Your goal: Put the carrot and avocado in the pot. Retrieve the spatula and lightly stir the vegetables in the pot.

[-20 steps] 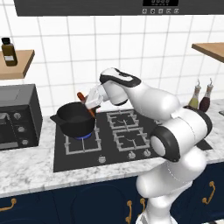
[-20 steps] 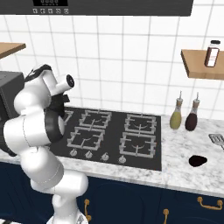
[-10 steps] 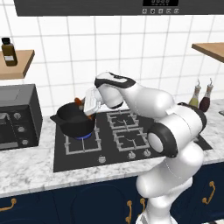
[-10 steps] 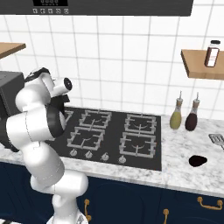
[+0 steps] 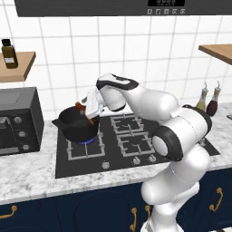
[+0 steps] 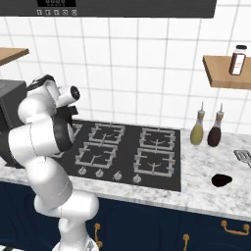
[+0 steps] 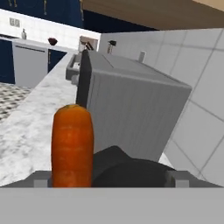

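Observation:
The black pot point(image 5: 76, 127) stands on the hob's back left burner. My gripper point(image 5: 87, 113) hangs just above its mouth, jaws open far wider than the orange carrot point(image 5: 84, 112) between them. In the hand view the carrot point(image 7: 72, 144) stands next to one fingertip point(image 7: 41, 178), with the pot's dark rim point(image 7: 131, 168) below and my gripper point(image 7: 109, 177) spread wide. A dark avocado point(image 6: 221, 180) lies on the counter to the right of the hob. The grey slotted spatula point(image 6: 243, 156) lies at the far right edge.
A grey toaster oven point(image 5: 18, 120) stands close to the left of the pot. Two bottles point(image 6: 207, 128) stand behind the avocado against the tiled wall. The black hob point(image 6: 132, 152) has several burners. Wooden shelves with a bottle point(image 6: 238, 63) hang on the wall.
The jaws have opened from a grip on the carrot. The hand has moved left and down over the pot's mouth, and the carrot has sunk with it.

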You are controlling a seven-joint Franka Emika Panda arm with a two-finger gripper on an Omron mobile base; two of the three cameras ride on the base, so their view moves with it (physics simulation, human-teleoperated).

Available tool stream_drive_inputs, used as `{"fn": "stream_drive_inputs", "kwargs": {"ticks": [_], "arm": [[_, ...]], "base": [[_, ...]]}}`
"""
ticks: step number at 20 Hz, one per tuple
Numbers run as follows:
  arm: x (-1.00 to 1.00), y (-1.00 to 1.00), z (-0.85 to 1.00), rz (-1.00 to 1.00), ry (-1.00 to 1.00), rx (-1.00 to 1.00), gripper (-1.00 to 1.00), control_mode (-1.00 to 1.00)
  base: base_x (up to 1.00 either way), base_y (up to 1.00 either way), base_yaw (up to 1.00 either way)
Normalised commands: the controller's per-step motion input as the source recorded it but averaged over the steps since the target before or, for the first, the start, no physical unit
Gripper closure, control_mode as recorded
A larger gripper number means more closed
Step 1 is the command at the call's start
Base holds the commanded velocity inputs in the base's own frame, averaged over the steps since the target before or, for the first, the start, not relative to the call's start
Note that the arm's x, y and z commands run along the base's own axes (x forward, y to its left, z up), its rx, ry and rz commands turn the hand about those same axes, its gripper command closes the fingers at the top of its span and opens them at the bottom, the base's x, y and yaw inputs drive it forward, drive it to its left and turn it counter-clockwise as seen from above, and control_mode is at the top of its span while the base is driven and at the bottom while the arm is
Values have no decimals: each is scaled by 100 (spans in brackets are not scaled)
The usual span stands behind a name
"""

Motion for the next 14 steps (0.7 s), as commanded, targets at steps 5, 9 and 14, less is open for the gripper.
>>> {"fn": "stream_drive_inputs", "kwargs": {"ticks": [5, 9, 14], "arm": [[57, 0, 3, 1, 0, -5, -100, -100], [60, 8, -40, 4, 0, -15, -100, -100], [35, 10, -44, 4, 0, -16, -100, -100]], "base": [[0, 0, 0], [0, 0, 0], [0, 0, 0]]}}
